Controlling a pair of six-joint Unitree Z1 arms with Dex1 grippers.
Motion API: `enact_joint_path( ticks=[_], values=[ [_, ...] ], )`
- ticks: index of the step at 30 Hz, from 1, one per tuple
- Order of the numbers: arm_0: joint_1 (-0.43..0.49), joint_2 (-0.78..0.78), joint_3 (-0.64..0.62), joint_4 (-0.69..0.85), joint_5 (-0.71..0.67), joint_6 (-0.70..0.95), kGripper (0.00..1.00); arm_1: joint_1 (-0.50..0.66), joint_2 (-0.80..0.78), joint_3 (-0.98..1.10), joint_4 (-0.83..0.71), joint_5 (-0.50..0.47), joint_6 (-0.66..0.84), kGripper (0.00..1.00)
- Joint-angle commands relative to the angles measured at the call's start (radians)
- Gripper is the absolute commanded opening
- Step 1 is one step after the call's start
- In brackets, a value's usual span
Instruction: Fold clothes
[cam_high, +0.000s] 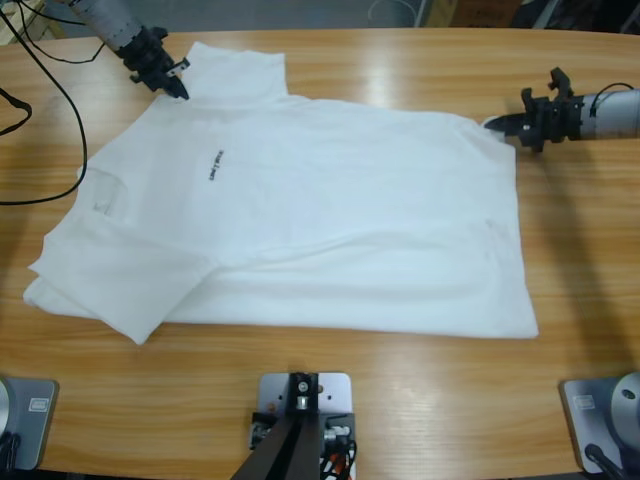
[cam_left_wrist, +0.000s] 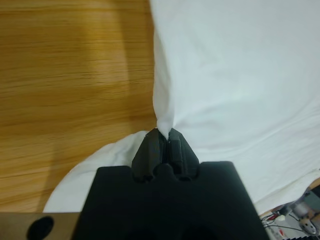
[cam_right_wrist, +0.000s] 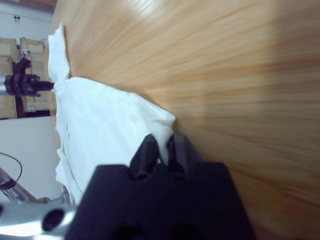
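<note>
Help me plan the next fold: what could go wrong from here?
1. The left end effector and the right end effector each pinch only a thin bit of the T-shirt at its edge, so the fabric may slip out when lifted.
2. The near sleeve already lies folded over the body; pulling could bunch it further.

Among the markings in view: a short line of small black print (cam_high: 215, 165) on the chest of the plain white short-sleeved cotton T-shirt (cam_high: 330, 230), spread on the long wooden table (cam_high: 420, 400). Print runs sideways in the high view; letters too small to read. Nothing else legible.
</note>
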Motion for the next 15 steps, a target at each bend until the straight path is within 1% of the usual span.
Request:
enact_joint_path(
  ticks=[1, 4, 6, 9, 15],
  values=[
    [0.028, 0.071, -0.174, 0.072, -0.017, 0.054, 0.0, 0.011, 0.007, 0.026, 0.015, 0.034, -0.026, 0.0],
    [0.071, 0.07, -0.282, 0.124, -0.056, 0.067, 0.0, 0.01, -0.01, 0.024, 0.034, 0.045, -0.026, 0.0],
    [0.091, 0.064, -0.315, 0.16, -0.065, 0.089, 0.0, 0.011, -0.029, 0.021, 0.048, 0.047, -0.028, 0.0],
    [0.116, 0.04, -0.316, 0.198, -0.08, 0.126, 0.0, 0.01, -0.064, 0.007, 0.091, 0.05, -0.032, 0.0],
    [0.136, -0.034, -0.307, 0.199, -0.145, 0.141, 0.0, 0.01, -0.148, -0.033, 0.196, 0.06, -0.051, 0.0]
  ],
)
